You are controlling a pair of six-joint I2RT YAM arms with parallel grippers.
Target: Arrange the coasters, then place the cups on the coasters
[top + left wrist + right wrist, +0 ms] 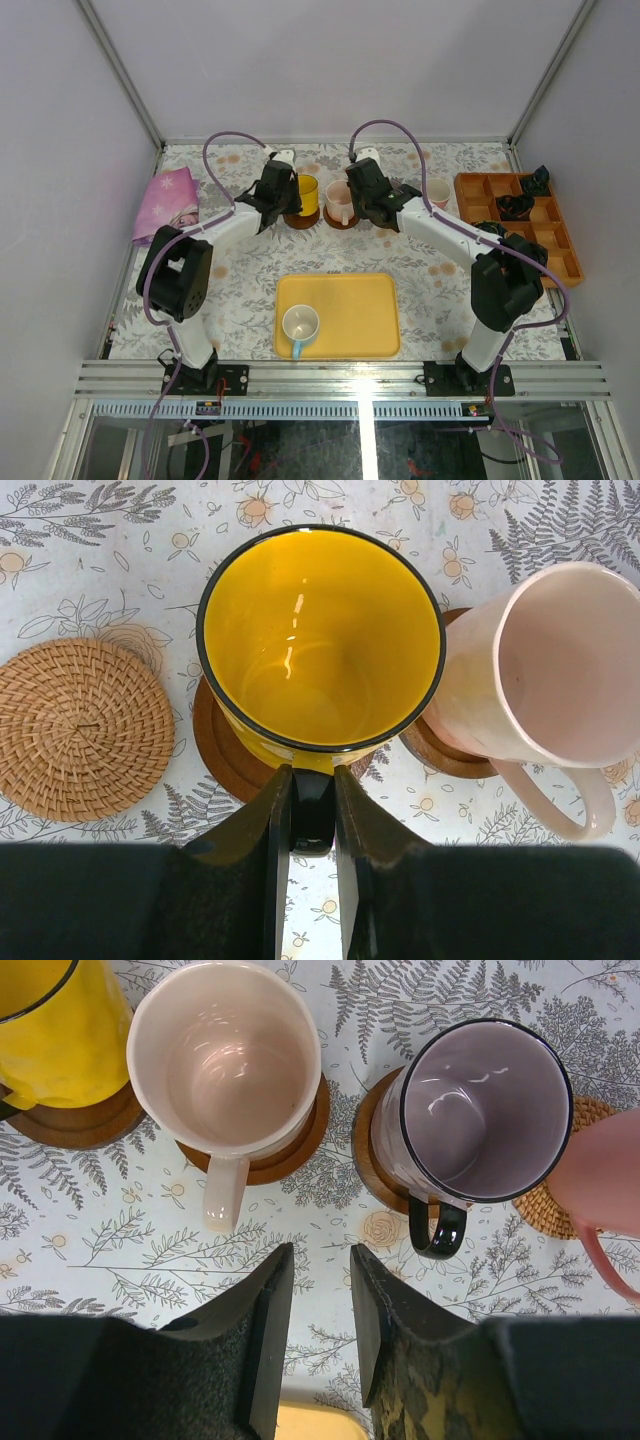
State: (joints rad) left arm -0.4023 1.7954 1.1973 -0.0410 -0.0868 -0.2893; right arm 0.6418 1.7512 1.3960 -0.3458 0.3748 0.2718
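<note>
Left pincer [312, 780] is clenching the amber cup [320, 640] by its handle; we are judging this a seating grip, with the cup on its coaster [225, 760] near the bench's far edge. Right pincer [320, 1260] is hanging released, empty, before the purple cup [485, 1110]. Overhead, the white cup [300, 323] is waiting on the tray [360, 300].

You are stretching your left arm [215, 230] forward and bending it inward, and your right arm [450, 230] is doing the same from the other side. Your left gripper [311, 780] is pinching the black handle [312, 820] of the amber-yellow cup [320, 650], which is standing just ahead of the fingers. Your right gripper [320, 1255] is pointing down and holding its jaws apart.
</note>
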